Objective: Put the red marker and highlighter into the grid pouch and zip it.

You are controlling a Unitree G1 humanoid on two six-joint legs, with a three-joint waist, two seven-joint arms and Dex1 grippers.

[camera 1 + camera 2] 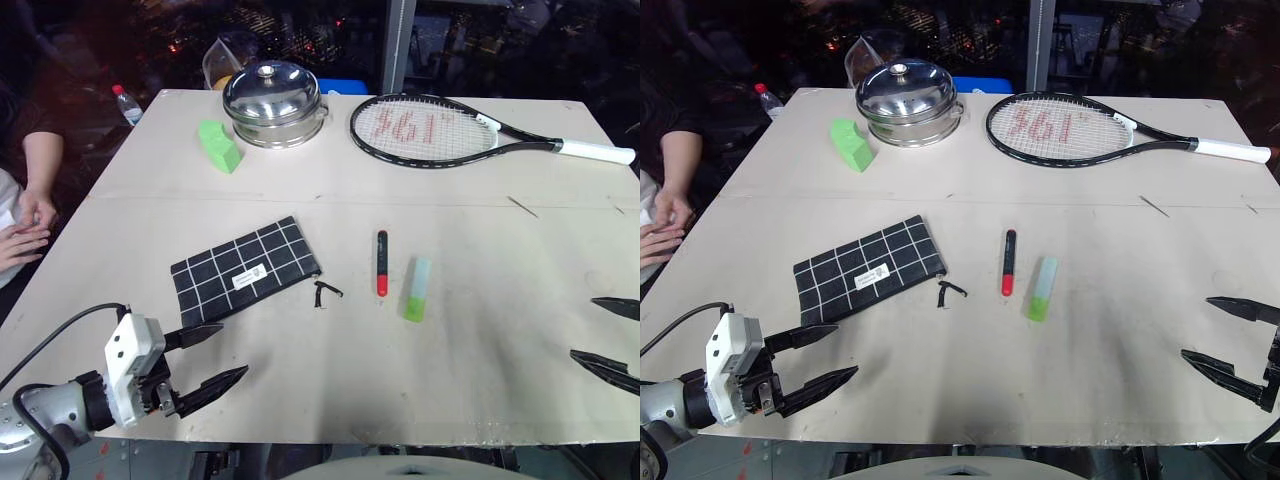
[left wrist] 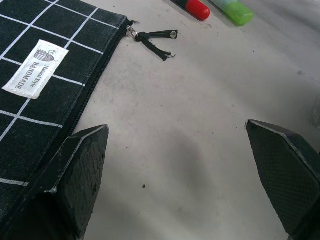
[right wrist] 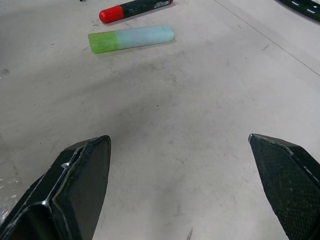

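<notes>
Pens at frame centre, red marker (image 1: 382, 263) beside highlighter (image 1: 418, 289), light, stiff, slippery, best pinched mid-barrel; soft grid pouch (image 1: 246, 268) centre-left, zipped; left gripper (image 1: 214, 358) and right gripper (image 1: 612, 339) both spread, empty.

We hold our left pincer (image 1: 210, 358) low at our near left, its two black fingers spread wide and empty. Our right pincer (image 1: 1230, 338) sits at the near right, likewise spread wide, gripping nothing, angled inward.
</notes>
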